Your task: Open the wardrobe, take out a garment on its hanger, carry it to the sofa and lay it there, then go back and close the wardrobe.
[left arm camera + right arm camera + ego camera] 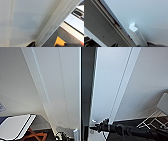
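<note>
The wardrobe (67, 84) stands very close in the head view, its two white panelled doors parted by a narrow dark gap (86, 84). My right gripper (96, 127) reaches in from the lower right, its tip just under the small white handle (93, 121) of the right door. In the right wrist view that handle (136, 33) juts from the door face, with the door's edge and a dark slit (115, 23) beside it. The left wrist view looks along a white door panel (25, 21), with a dark part of my left gripper (31, 44) against it. The garment, hanger and sofa are hidden.
A white chair (163, 104) with a thin white frame (152, 120) stands at the right. At the lower left is a white seat (15, 125) on orange legs (35, 135). The floor (52, 40) is dark grey with a yellow patch (60, 41).
</note>
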Controlling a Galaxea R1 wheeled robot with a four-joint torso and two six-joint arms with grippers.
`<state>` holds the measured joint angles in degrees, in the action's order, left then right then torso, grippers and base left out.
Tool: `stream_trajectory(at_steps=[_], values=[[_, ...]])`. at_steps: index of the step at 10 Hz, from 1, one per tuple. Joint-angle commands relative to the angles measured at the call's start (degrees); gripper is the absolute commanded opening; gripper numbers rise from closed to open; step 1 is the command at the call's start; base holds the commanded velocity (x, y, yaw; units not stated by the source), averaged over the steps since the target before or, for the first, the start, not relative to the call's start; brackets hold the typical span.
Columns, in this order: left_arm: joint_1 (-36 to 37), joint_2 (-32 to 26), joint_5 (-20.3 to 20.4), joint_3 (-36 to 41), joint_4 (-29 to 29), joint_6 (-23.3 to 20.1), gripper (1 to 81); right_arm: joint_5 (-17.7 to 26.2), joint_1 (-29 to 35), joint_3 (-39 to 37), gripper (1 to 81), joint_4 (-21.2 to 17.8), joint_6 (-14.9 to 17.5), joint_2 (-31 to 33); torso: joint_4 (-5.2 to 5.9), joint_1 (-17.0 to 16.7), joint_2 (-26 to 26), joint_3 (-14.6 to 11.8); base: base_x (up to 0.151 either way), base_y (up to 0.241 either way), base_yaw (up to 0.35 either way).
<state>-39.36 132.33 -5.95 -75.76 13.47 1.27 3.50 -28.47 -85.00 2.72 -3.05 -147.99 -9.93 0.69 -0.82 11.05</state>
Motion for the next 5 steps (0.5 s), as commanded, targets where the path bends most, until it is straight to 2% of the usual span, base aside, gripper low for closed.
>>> stream_trajectory(at_steps=[1, 5], values=[[-4.0, -6.9, 1.0, 14.3, 5.0, 0.3, 81.1, 7.4, -0.3, 14.3, 81.1, -1.6, -1.4, 6.1, 0.00, 0.0, 0.0, 0.0, 0.000, 0.000, 0.000], [-8.8, -12.5, 3.4, 14.4, 5.5, 0.1, 81.1, 7.2, -4.5, 22.1, 81.1, -1.6, -1.2, 20.5, 0.00, 0.0, 0.0, -0.1, 0.000, 0.000, 0.000]])
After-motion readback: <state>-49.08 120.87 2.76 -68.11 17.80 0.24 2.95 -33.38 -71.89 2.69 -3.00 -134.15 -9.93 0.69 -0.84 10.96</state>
